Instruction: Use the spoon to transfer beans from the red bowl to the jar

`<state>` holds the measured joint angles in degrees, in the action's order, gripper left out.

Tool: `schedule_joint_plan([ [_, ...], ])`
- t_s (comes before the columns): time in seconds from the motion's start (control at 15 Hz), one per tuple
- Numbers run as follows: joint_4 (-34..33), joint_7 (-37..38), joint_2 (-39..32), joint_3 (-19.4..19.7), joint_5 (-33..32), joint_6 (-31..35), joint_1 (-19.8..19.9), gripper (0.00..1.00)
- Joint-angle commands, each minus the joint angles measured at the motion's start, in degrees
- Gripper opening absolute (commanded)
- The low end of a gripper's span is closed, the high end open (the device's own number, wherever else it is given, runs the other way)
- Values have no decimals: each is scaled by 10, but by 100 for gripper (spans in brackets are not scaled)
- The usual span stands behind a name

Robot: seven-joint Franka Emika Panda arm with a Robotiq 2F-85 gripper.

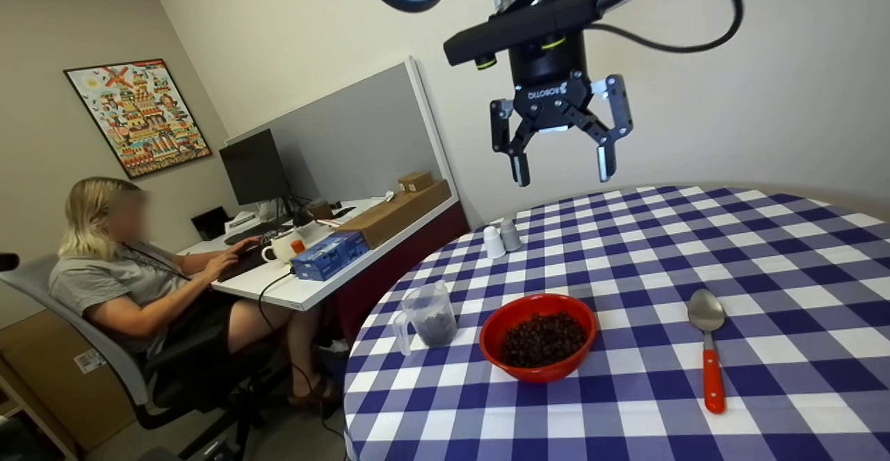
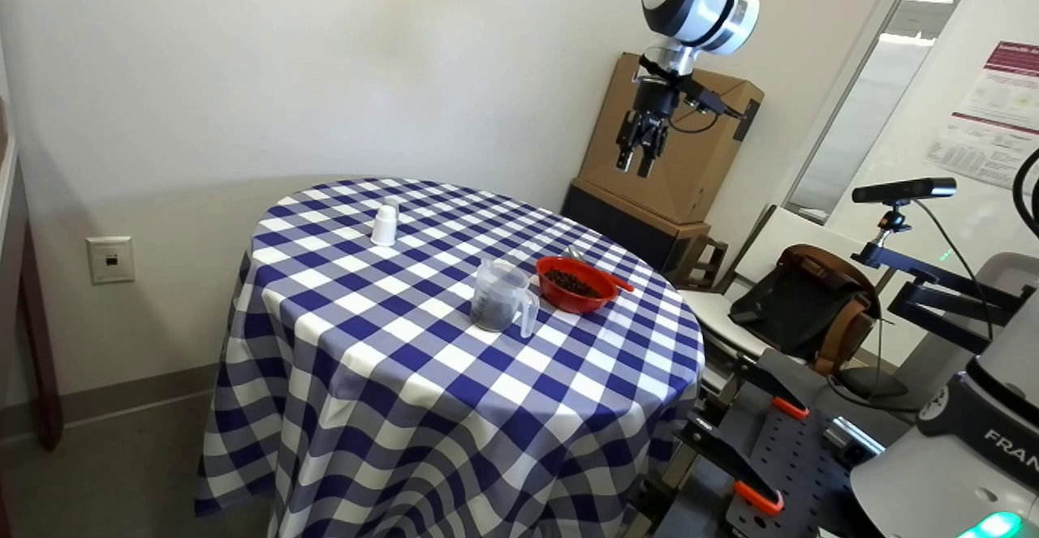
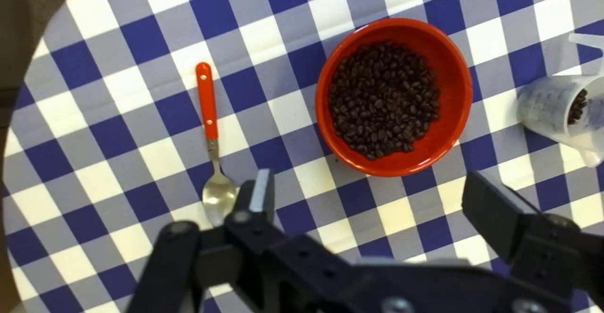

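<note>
Your gripper [image 1: 563, 179] hangs high over the checked tablecloth [image 1: 799, 259], its fingers [image 1: 606, 162] spread wide apart with only air between them. Below it lies the spoon [image 3: 212, 136], flat on the cloth; in the wrist view the gripper itself gets in your way, cutting across the edge of the spoon's silver head. Near the spoon, but apart from it, you have the red bowl [image 3: 455, 86] with its heap of dark beans [image 3: 382, 100]. That bowl stands between the spoon and the jar [image 1: 425, 301], and in an exterior view it hides the middle of the spoon [image 2: 622, 281] from you. The jar is upright and see-through, near the bowl, with some beans [image 3: 576, 109] in it; the wrist view's border crops it. Well apart from these, near the cloth's edge, you have a small white container [image 1: 494, 242] and a small grey container [image 1: 512, 235] close together. Farther off, a person [image 1: 128, 273] sits at a desk [image 1: 295, 295] that bears a mug [image 1: 284, 244] and a blue box [image 1: 330, 256]. In an exterior view a tall cardboard box [image 2: 694, 169] stands behind your gripper, and a bag [image 2: 783, 308] rests on a chair [image 2: 714, 316].
</note>
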<state>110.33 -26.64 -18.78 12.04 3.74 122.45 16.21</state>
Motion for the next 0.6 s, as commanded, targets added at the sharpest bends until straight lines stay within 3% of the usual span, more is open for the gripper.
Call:
schedule_joint_plan([
  [0.0, 6, -8, 5, 16, -28, 1, 35, 100],
  [0.27, 2, -62, -19, 30, -53, 23, 79, 100],
  [0.53, -3, -118, -57, 22, -39, 92, 115, 100],
])
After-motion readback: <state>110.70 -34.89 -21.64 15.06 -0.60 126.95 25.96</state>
